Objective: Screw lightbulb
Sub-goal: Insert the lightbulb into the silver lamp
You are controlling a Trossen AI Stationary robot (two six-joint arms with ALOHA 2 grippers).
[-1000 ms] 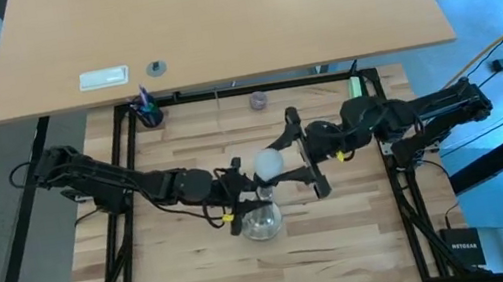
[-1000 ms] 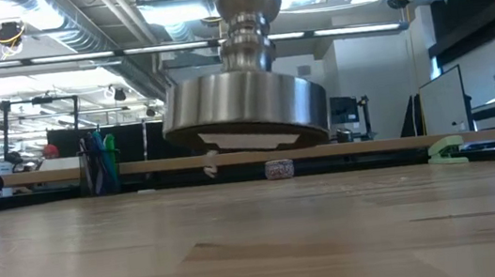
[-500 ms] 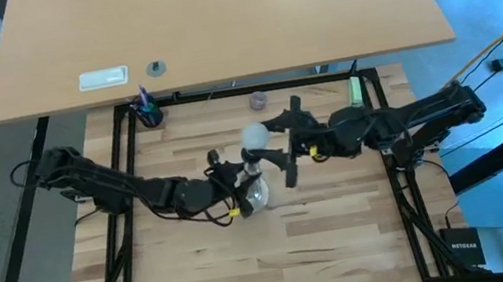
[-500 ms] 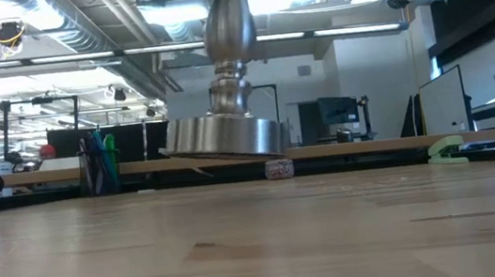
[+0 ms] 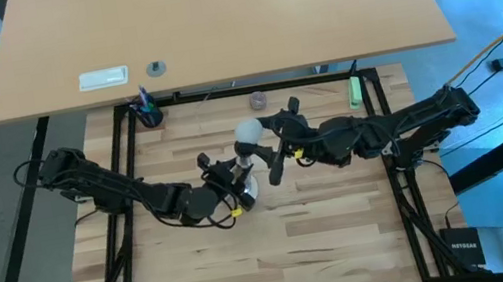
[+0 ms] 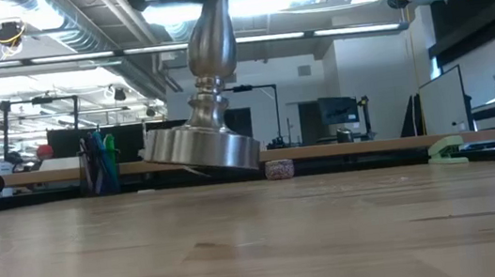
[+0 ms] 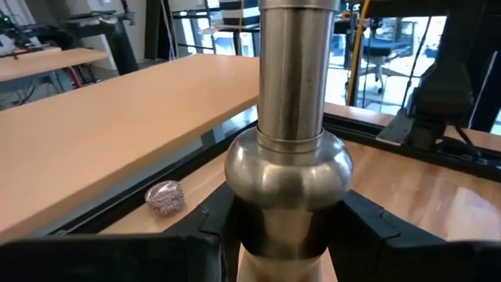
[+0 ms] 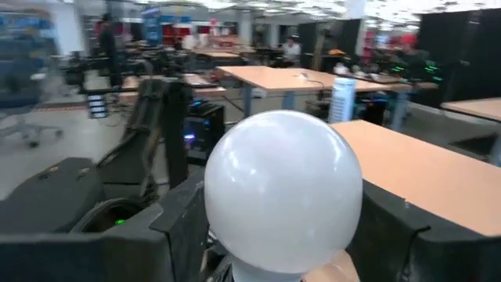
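Note:
The white lightbulb (image 5: 248, 133) hangs over the middle of the table, with my right gripper (image 5: 260, 142) shut on its globe (image 8: 282, 188). Just below and to the near side, my left gripper (image 5: 235, 178) is shut on the silvery stand (image 5: 246, 184). The stand's round base (image 6: 201, 149) floats tilted above the wood, its stem (image 6: 210, 39) rising almost upright. The bulb's screw base and the stand's socket are hidden, so I cannot tell whether they meet. My left gripper pinches the stand's stem (image 7: 288, 205) between its two fingers (image 7: 213, 231), just beside a round bulge. The fingers come in about level from the table's left, lying across the stem. The stand is lifted clear, near upright, base lowest and slightly tilted. My right gripper pinches the bulb's round globe (image 8: 235, 235) between its two fingers (image 8: 178, 215), one on each side. The fingers reach in about level from the table's right. The bulb is held clear of the table, above the stand.
A small greyish knob (image 5: 257, 101) lies near the far edge, also in the low view (image 6: 279, 169). A pen cup (image 5: 148, 112) stands at the far left and a green object (image 5: 355, 92) at the far right. Bare wood (image 5: 279, 248) fills the near half.
My left gripper has turned, turning the stand, already almost upright, so that it now leans a little sideways; the base has moved farther from the near edge. My right gripper has carried the bulb toward the far edge and slightly left, turning and sinking a little. Both holds are unchanged.

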